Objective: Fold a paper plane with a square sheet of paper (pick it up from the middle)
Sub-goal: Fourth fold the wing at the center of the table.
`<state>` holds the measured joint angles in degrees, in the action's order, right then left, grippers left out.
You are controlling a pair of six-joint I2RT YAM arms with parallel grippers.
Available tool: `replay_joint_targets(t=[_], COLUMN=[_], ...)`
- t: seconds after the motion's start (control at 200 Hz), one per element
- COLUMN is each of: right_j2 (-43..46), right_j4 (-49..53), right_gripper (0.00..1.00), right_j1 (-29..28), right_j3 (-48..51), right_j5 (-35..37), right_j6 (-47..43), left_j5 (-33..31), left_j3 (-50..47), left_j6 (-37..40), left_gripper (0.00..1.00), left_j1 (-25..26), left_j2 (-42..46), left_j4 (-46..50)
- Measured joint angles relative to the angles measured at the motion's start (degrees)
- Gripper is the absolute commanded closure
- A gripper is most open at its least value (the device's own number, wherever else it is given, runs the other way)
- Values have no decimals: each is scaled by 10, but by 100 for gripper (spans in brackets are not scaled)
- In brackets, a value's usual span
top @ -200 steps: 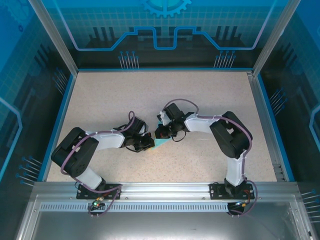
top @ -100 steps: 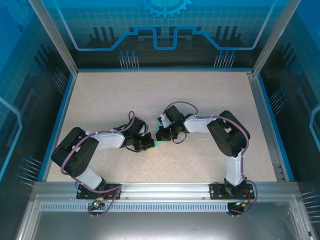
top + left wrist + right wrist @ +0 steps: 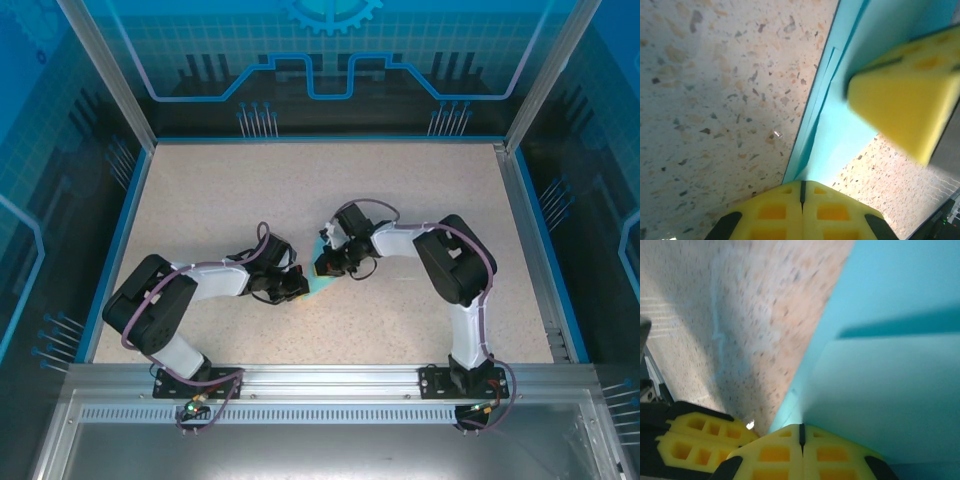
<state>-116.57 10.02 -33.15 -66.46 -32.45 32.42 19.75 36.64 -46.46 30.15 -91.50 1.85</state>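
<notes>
Mid-crease, we judge: left gripper (image 3: 297,288) and, at its two o'clock, right gripper (image 3: 325,268), both clenched, pin the square sheet of paper (image 3: 840,125); next needs firm sliding.

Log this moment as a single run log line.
left gripper: shut, tip at paper edge | right gripper: shut, tip over paper | paper: creased, on table between grippers

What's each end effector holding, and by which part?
Cannot tell. Left end effector and right end effector, both shut, meet the sheet of paper at its edge; pinched or pressed, unclear.
</notes>
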Motion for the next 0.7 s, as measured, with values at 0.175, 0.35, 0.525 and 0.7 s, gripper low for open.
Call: replay_joint_targets(t=[0.175, 0.35, 0.525, 0.7], right_j2=[-17, -27, -33, -32], right_j4=[12, 31, 46, 59], right_gripper=[98, 98, 98, 97], right_j1=[49, 75, 89, 103], right_j3=[-29, -53, -71, -87], right_j5=[-3, 8, 21, 63], right_j6=[-15, -26, -29, -29], left_j5=[0, 0, 0, 0], left_j3=[0, 0, 0, 0], left_j6=[0, 0, 0, 0], left_gripper=[100, 100, 100, 100], left_j1=[0, 0, 0, 0], left_j2=[0, 0, 0, 0], left_j4=[0, 0, 1, 1])
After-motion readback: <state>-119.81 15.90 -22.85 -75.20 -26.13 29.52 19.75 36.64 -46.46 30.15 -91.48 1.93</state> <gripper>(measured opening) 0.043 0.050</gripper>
